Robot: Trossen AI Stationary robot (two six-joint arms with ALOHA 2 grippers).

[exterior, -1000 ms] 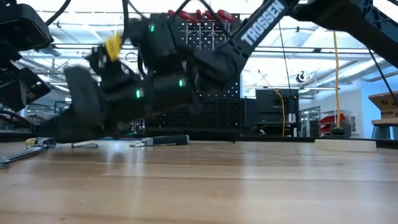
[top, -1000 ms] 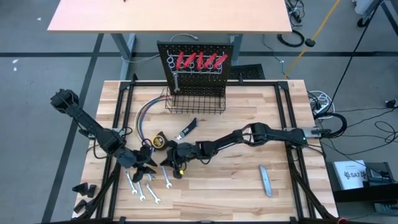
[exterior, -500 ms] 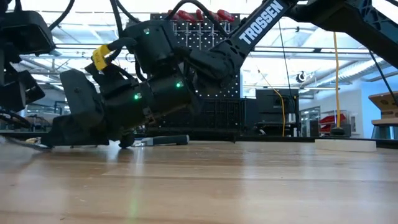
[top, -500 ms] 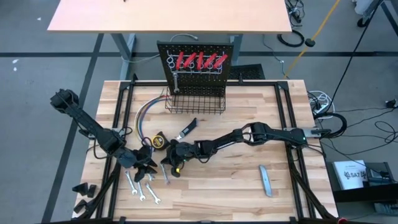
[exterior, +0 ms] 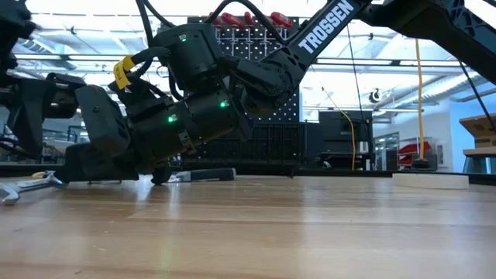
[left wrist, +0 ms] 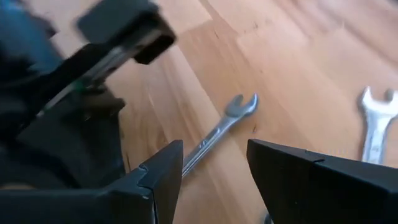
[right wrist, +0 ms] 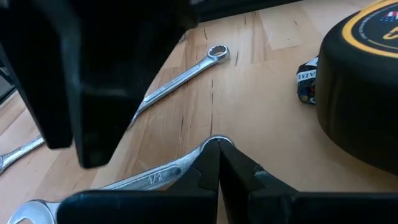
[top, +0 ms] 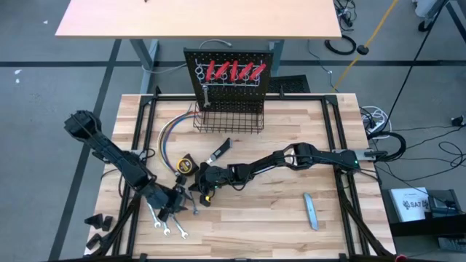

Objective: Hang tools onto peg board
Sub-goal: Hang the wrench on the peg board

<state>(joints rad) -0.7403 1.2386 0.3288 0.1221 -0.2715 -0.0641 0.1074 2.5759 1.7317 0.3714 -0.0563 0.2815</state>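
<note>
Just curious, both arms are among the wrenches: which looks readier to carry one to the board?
Right, probably: the right gripper is shut on a marked wrench; the left gripper hangs open over a loose wrench.

Bright, even light on the table point(top: 277, 225) from above; the low view glows with backlit windows, the left wrist view smears with motion blur, and the tape measure point(right wrist: 364, 81) looms soft up close.

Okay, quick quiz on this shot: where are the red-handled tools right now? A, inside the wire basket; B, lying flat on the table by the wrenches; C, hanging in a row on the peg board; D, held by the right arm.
C: the red-handled tools hang side by side along the peg board, above its wire basket.
</note>
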